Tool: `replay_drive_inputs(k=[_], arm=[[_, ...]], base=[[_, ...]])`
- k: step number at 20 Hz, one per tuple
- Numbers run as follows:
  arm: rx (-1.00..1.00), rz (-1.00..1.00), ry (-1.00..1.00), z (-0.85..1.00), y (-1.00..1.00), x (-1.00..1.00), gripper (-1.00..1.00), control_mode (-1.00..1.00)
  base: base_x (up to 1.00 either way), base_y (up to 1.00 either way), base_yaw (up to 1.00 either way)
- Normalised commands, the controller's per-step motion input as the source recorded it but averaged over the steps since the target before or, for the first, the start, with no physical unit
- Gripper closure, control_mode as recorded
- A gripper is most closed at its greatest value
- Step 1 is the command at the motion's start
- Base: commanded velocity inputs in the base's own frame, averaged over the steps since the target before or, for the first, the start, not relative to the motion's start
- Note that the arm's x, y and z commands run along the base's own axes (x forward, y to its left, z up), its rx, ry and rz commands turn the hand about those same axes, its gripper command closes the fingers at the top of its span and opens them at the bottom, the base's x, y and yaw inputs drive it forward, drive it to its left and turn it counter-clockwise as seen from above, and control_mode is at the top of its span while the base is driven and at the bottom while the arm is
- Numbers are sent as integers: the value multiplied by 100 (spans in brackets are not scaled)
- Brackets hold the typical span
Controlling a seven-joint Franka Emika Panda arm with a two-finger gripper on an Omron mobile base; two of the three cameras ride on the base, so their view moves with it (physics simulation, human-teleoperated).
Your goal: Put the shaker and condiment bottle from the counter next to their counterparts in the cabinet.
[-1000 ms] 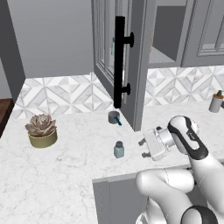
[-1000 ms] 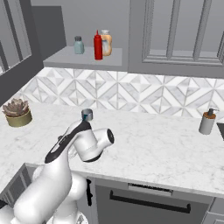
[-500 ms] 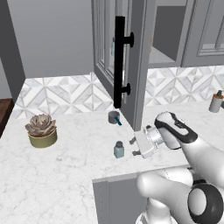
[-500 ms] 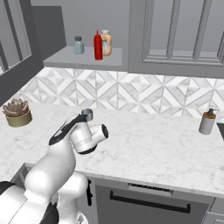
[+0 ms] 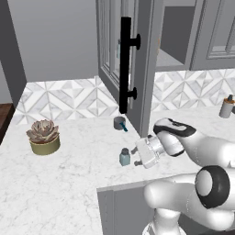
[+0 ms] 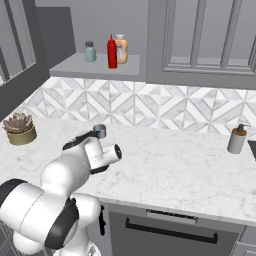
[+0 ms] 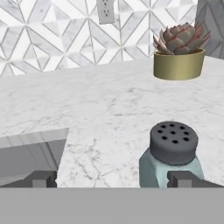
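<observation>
With my claw (image 5: pixel 137 156) spread fully and holding nothing, the upright shaker (image 7: pixel 171 154) stands just ahead on the worktop (image 7: pixel 100 109), off-centre against one fingertip (image 7: pixel 183 178).

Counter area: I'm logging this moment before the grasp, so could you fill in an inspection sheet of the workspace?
Surface: white marble counter, nothing spilled.
Job's things: shaker upright on the counter, apart from the pincer; second shaker and red bottle on the cabinet shelf; cabinet door open.
Clutter: potted succulent, blue-handled cup, soap dispenser, orange bottle.
Grippers: pincer open, low, beside the shaker; in the hand view the shaker sits near one fingertip.
Cables: nothing seen.
Surroundings: patterned tile backsplash with a wall outlet.
</observation>
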Motion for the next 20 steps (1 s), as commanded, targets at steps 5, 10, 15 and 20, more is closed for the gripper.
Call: replay_drive_inputs(k=[5, 10, 15, 20], arm=[[4, 2, -1, -18, 0, 14, -100, -100], [4, 0, 0, -17, 10, 16, -100, -100], [4, 0, 0, -13, 17, 13, -100, -100], [4, 0, 0, -16, 12, 12, -100, -100]], base=[[0, 0, 0], [0, 0, 0], [0, 0, 0], [0, 0, 0]])
